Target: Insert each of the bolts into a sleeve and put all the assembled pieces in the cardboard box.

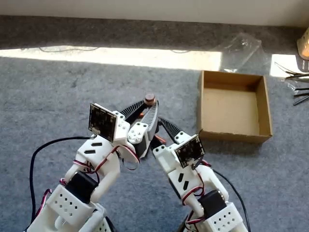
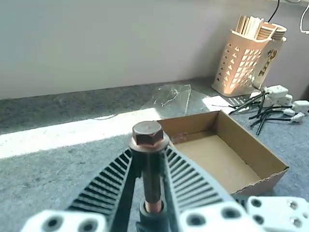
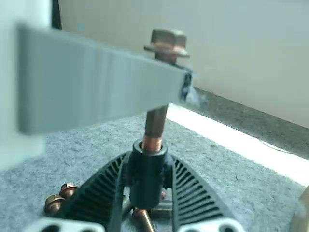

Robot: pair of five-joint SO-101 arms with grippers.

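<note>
Insertion looks to be in hand: the left jaws are closed narrow on the bolt (image 2: 150, 174), head up, its shank in the mouth of the black sleeve (image 3: 147, 169) clamped between the right jaws just below. Next, I judge, a straight downward push, kept aligned. The cardboard box (image 1: 264, 108) sits ahead of the left jaws, off to one side

A bright band of sunlight (image 1: 111, 57) is cast across the tabletop (image 1: 48, 96) beyond the left end effector (image 2: 148, 157), with glare there. Nearer it, the surface is left in soft, even shade.
</note>
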